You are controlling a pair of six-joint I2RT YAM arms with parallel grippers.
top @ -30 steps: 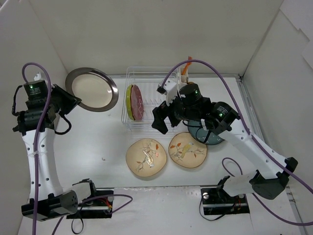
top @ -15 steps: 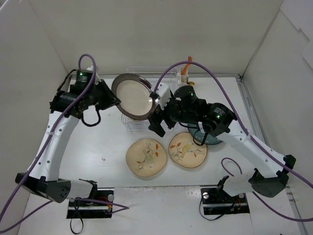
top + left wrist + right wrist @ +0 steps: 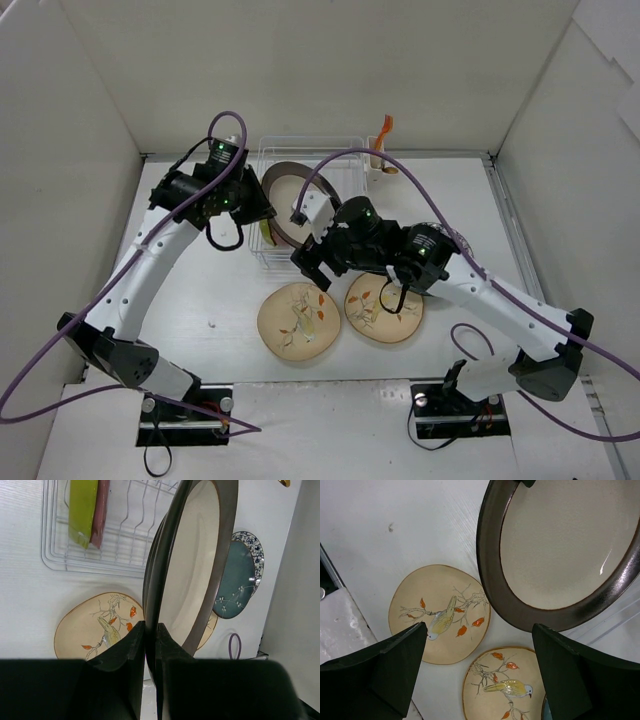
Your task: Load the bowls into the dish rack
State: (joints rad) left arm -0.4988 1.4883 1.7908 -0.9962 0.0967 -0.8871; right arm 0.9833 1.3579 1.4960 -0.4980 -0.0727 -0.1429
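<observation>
My left gripper (image 3: 258,212) (image 3: 151,625) is shut on the rim of a grey-rimmed cream bowl (image 3: 287,192) (image 3: 192,565). It holds the bowl on edge above the left part of the white wire dish rack (image 3: 335,145) (image 3: 55,562). A lime green bowl (image 3: 82,510) and a pink bowl (image 3: 101,507) stand in the rack's left slots. Two cream bird-print bowls (image 3: 298,322) (image 3: 383,307) lie flat in front of the rack. A dark teal bowl (image 3: 235,582) lies to their right. My right gripper (image 3: 318,262) (image 3: 479,627) is open and empty above the cream bowls (image 3: 440,612) (image 3: 507,687), just below the held bowl (image 3: 565,545).
A white utensil cup (image 3: 378,165) with an orange utensil (image 3: 386,126) sits at the rack's far right corner. White walls enclose the table on the left, back and right. Purple cables trail from both arms.
My left arm has swung right with the grey-rimmed bowl, from the table's far left to above the rack. My right gripper has stayed almost in place, over the cream bowls.
</observation>
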